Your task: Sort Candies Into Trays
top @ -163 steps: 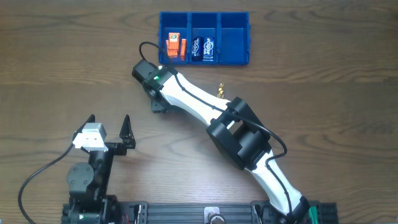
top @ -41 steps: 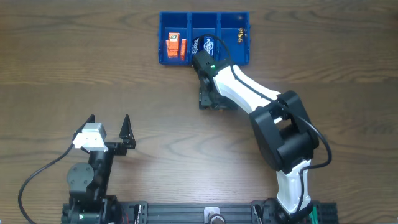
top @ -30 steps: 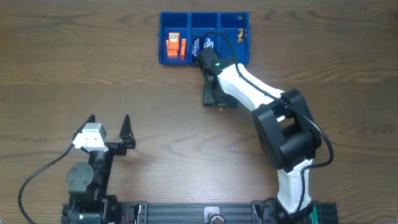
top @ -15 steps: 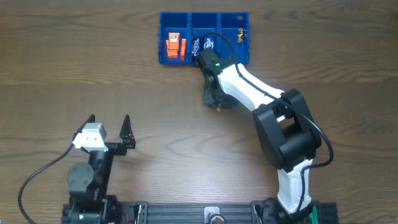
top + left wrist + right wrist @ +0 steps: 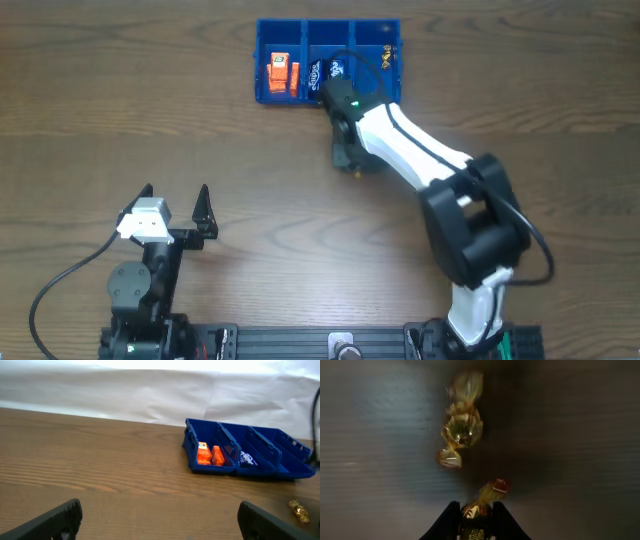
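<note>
Jaws of the left gripper [image 5: 176, 192] stand spread wide and empty near its base, above the brown wooden table [image 5: 120, 110]. Farther out, we see the right gripper [image 5: 349, 160] low over the wood, its jaws pinched on a gold foil-wrapped candy [image 5: 479, 507] whose long axis runs forward out of the grip. A second gold foil-wrapped candy [image 5: 462, 428] lies loose on the table just ahead of those jaws, lengthwise along much the same line. Just beyond stands the blue plastic three-compartment tray [image 5: 290, 23]. We judge the carry short: its right compartment, where gold sweets [image 5: 386, 62] already lie, sits up and slightly right of the right gripper, and the right arm is far nearer.
</note>
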`<action>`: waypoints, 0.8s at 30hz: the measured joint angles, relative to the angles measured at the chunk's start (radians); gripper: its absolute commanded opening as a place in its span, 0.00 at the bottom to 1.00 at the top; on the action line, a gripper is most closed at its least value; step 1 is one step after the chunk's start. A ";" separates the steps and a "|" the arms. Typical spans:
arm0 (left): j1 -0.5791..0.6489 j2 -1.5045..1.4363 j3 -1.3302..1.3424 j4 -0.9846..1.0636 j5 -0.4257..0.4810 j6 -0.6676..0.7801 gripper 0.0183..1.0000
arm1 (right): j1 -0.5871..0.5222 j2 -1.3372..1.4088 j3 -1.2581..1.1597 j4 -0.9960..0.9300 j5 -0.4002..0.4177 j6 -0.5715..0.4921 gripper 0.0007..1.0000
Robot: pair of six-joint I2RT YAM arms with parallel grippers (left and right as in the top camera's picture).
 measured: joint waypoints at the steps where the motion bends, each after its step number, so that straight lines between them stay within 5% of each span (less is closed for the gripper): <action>1: 0.000 0.000 0.000 0.000 0.000 0.000 1.00 | -0.001 -0.034 0.002 0.000 0.017 0.000 0.09; 12: 0.000 0.000 0.000 0.000 0.000 0.000 1.00 | -0.105 -0.134 0.220 0.370 0.172 -0.200 0.13; 24: 0.000 0.000 0.000 0.000 0.000 0.000 1.00 | -0.137 0.022 0.220 0.489 0.228 -0.249 0.15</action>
